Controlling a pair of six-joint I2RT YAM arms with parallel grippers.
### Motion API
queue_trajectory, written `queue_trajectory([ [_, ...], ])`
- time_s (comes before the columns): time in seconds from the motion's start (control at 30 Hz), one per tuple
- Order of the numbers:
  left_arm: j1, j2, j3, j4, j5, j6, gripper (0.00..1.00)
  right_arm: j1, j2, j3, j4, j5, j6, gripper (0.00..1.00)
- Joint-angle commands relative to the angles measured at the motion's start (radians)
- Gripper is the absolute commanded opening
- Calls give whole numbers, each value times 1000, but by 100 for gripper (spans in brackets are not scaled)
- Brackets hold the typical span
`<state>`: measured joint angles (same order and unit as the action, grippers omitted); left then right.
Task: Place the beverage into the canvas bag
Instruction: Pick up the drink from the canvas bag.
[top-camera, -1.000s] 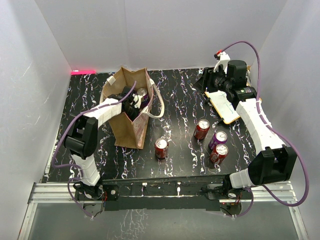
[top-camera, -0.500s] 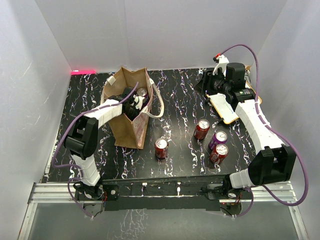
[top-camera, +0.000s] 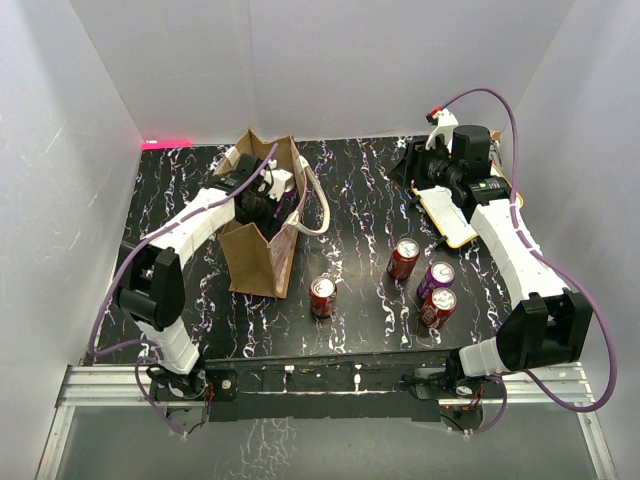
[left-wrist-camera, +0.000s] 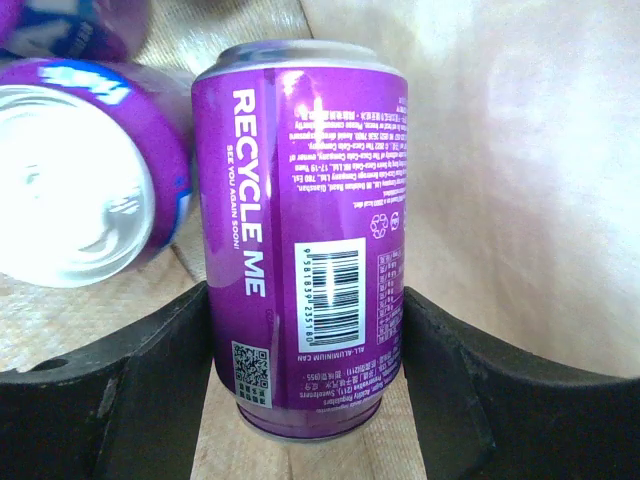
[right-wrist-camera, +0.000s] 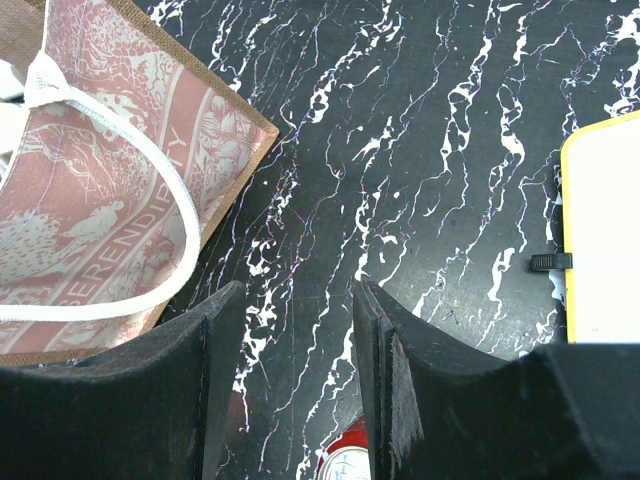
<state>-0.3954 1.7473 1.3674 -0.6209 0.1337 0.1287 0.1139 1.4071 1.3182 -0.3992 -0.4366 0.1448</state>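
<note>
Where canvas bag (top-camera: 262, 258) gapes, purple can (left-wrist-camera: 300, 250) sits (another beside).

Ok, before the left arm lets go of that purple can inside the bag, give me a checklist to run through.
1. Purple can inside the canvas bag: ok, the bag wall shows behind it.
2. Left jaws on the purple can: ok, one against each side.
3. Purple can seated on the bag floor: cannot tell, contact under its base is not visible.
4. Clearance from the second can lying beside it: cannot tell, they look very close.
5. Canvas bag standing with its mouth open: ok.
6. Right jaws clear of the canvas bag: ok, open and empty over the table.
</note>
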Motion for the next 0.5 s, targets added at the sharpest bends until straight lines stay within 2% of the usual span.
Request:
queue_trajectory([
  [0.0,24,-122,116,-24,4,71,0,1,-16,45,51,2,-8,49],
  [0.47,72,-196,239,-28,97,68,0,3,-11,50,55,-13,-1,49],
])
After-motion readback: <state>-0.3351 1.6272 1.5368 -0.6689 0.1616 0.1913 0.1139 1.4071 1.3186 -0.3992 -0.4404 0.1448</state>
